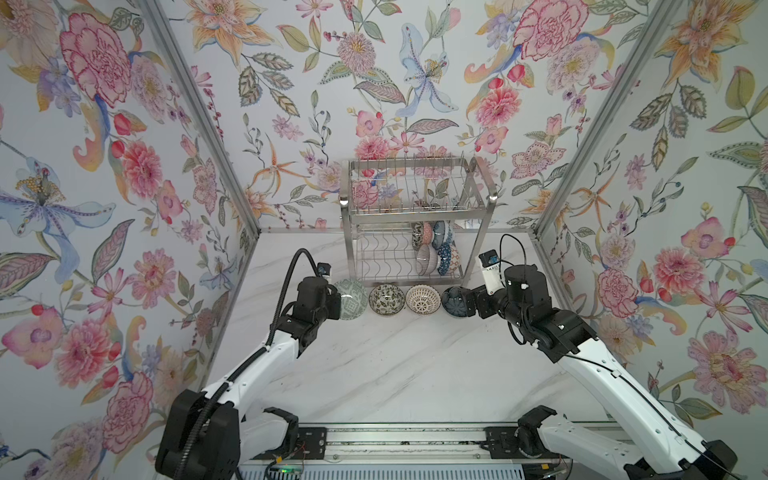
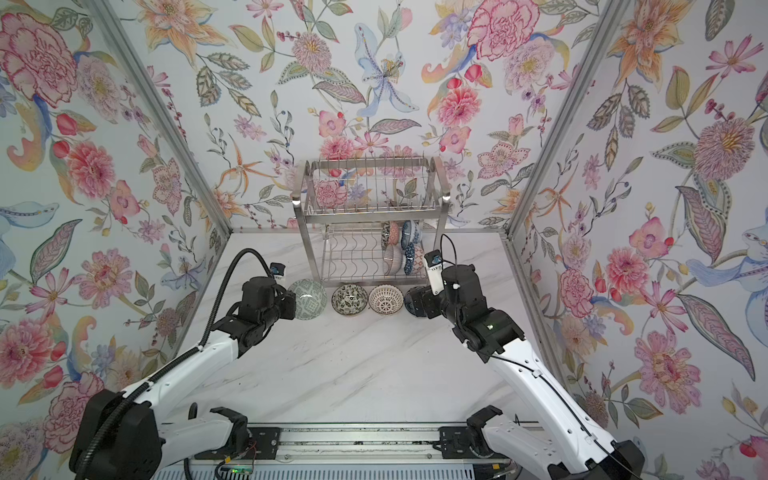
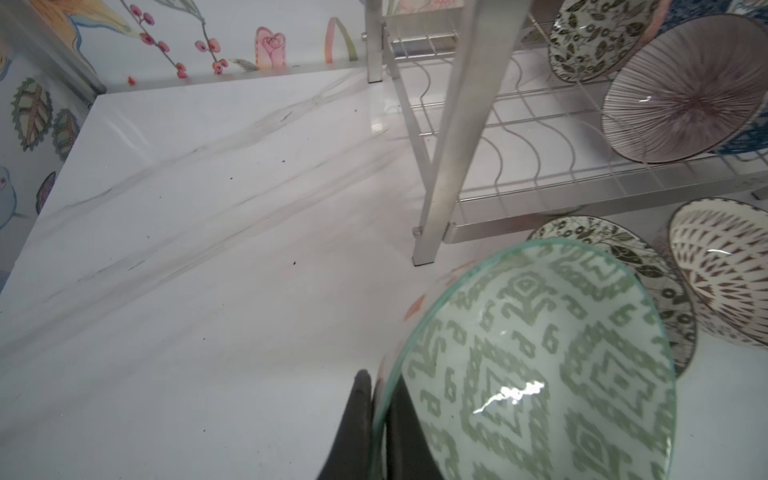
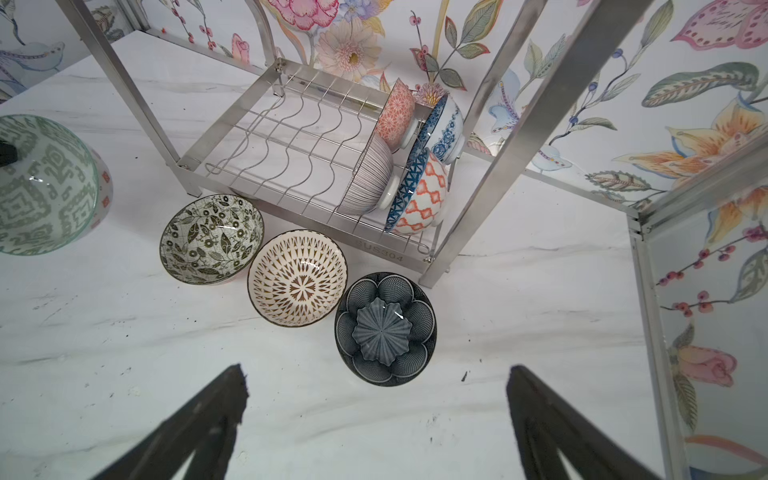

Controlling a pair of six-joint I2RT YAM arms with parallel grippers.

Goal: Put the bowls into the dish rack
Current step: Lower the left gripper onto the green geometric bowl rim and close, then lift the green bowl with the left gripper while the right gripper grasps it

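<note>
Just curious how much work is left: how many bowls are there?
8. On the rack's lower shelf: coral, blue floral, striped, orange-blue. On the table: leafy, brown, dark. In the left claw: green. Others may be hidden.

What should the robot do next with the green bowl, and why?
Probably carry the green bowl to the lower shelf of the rack. The left claw is pinched shut on its rim, holding it tilted, and the shelf has free slots beside the bowls standing there.
</note>
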